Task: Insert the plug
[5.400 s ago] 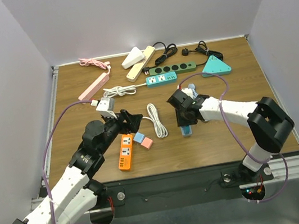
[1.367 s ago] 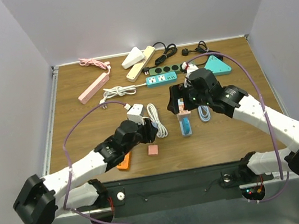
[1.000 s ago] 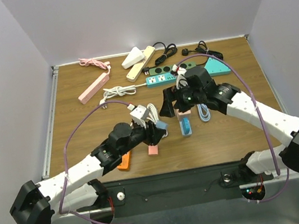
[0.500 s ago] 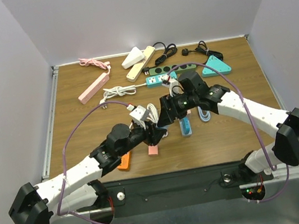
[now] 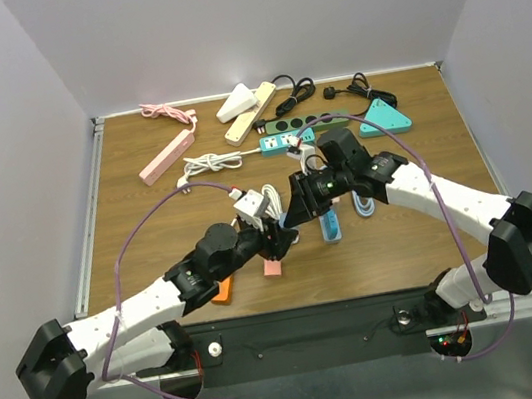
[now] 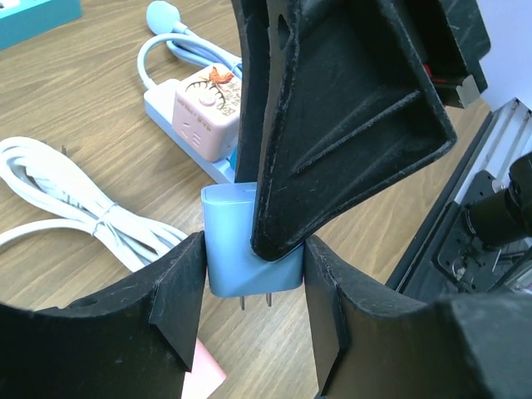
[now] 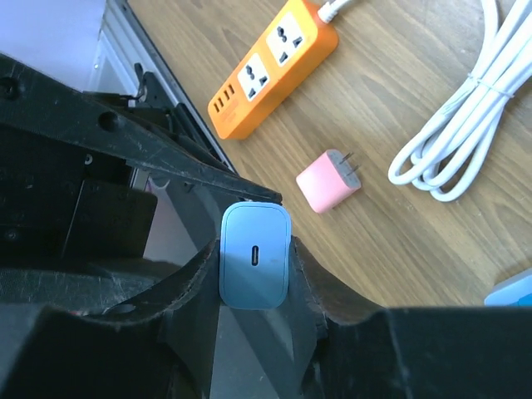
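Observation:
A light blue plug (image 6: 237, 253) with two prongs pointing down is held above the table between both grippers. My left gripper (image 6: 253, 287) is shut on its sides. My right gripper (image 7: 254, 270) grips the same plug (image 7: 254, 253) across its other faces; one of its fingers (image 6: 349, 125) covers the plug's top in the left wrist view. In the top view the grippers meet at the table's middle front, left gripper (image 5: 275, 234), right gripper (image 5: 290, 218). A light blue power strip (image 5: 330, 227) with a pink adapter (image 6: 204, 112) lies just to the right.
A pink plug (image 5: 273, 268) lies on the wood below the grippers. An orange power strip (image 7: 274, 71) sits at front left. A coiled white cable (image 7: 457, 141) lies behind. Several other strips and cords (image 5: 287, 140) line the back of the table.
My right arm has swung left from the light blue strip to my left gripper and closed round the blue plug that the left gripper lifted. In the last half second little has moved.

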Robot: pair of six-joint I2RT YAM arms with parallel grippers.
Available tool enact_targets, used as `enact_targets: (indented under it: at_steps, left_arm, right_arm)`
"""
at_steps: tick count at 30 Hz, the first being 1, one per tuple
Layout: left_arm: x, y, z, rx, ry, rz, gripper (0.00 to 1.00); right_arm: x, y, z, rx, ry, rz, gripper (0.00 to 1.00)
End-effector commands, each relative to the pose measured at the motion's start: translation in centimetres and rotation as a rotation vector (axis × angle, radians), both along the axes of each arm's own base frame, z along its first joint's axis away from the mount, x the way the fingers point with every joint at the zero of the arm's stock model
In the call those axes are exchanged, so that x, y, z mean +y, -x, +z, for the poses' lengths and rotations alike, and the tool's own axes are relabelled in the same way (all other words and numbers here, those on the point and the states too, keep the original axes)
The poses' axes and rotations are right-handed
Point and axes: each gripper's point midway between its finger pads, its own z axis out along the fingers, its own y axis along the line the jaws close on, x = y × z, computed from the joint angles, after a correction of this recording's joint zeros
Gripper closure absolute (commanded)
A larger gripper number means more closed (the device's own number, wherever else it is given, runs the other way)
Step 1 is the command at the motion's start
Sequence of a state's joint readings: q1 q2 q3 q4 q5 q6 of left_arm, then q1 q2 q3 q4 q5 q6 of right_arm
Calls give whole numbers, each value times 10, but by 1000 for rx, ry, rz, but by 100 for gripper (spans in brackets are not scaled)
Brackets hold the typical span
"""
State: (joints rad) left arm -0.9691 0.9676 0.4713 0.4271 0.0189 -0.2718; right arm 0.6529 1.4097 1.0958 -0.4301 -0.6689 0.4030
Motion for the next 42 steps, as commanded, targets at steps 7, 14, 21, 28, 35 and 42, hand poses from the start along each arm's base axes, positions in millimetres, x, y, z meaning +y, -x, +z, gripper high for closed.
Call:
enact_targets:
  at_steps: [7,14,21,28,35,42]
  left_arm:
    - [44,-23,-12,106,-18,317,1]
    - [94,-29,-35,225,-131,598,1]
    - [57,-40,-51,282,-180,536,1]
    - [13,-59,-71,362,-152,477,1]
    - [3,-66,-102,435,-193,466,1]
    - [-22,-65,-124,492,-210,392,36]
  right_arm:
    - [-33,-66,11,-185,47,-214,100]
    - [-68,-105,15,-252,75,-311,99]
    - [-81,-109,11,-254,86,-329,100]
    - [-97,-101,21,-286,81,-387,100]
    - [-102,-89,41,-323,43,-403,100]
    - [-102,-87,44,-324,38,-407,100]
